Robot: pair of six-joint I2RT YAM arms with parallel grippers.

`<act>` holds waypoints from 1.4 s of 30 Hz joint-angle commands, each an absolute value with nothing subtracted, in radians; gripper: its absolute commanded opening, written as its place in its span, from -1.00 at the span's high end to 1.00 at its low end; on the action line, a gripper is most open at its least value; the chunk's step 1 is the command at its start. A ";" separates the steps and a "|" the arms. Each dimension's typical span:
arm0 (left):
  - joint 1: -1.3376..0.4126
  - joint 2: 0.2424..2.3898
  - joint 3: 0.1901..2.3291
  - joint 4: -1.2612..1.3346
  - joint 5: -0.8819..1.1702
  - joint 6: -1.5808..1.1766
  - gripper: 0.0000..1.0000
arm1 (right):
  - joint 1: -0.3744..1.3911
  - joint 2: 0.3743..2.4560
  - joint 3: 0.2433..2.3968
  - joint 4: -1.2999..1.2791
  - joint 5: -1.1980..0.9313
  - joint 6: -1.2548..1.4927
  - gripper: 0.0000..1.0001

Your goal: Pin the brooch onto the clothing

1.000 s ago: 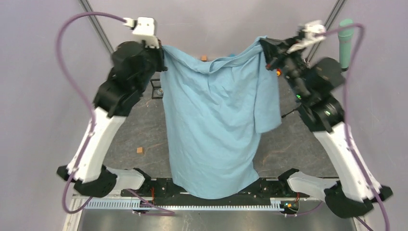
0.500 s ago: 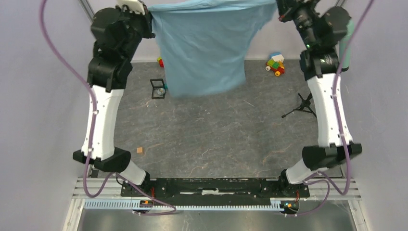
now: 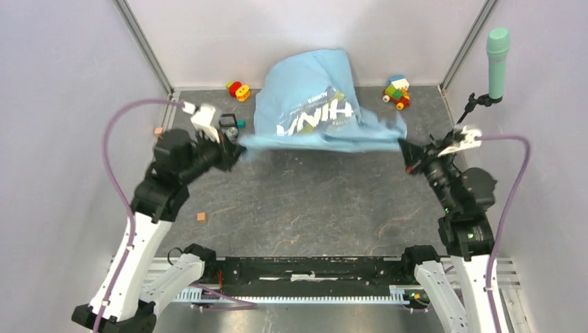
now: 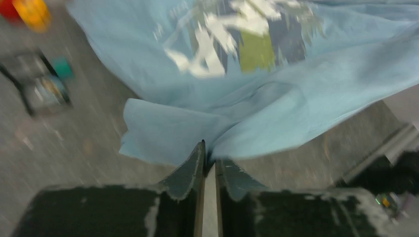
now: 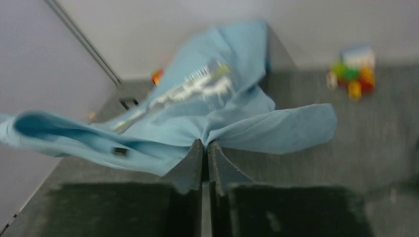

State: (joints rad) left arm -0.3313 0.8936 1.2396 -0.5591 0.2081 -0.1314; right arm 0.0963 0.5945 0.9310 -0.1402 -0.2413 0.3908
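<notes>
The right claw is pinched tight on the T-shirt point(image 3: 312, 104); the left is just starting to open. The left gripper point(image 4: 210, 150) is at one near corner and the right gripper point(image 5: 205, 145) nips the other. The shirt hangs stretched between them and billows out ahead of the fingertips, print showing. A black frame box point(image 4: 39, 89) sits ahead-left of the left claw. The brooch is too blurry to pick out.

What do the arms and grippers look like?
The left arm and right arm: white lower links, black joints above. A purple cable loops off each wrist, by a white camera mount. The left gripper and right gripper: flat black fingers, scuffed edges.
</notes>
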 commanded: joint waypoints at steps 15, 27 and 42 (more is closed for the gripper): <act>-0.319 0.502 0.770 -0.820 0.461 -0.607 -1.00 | 0.084 0.382 0.542 -0.566 -0.232 0.404 -0.95; -0.321 0.638 0.633 -0.595 0.448 -0.664 -1.00 | 0.084 0.524 0.380 -0.472 -0.366 0.302 -0.68; -0.615 0.870 0.455 -0.054 0.217 -0.853 -0.85 | 0.554 0.814 0.273 -0.026 -0.264 0.533 -0.01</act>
State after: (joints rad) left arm -0.5232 0.8265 0.4786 -0.3103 0.3359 -0.7467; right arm 0.4301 0.7483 0.3016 -0.2497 -0.3481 0.4244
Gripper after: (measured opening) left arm 0.932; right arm 0.512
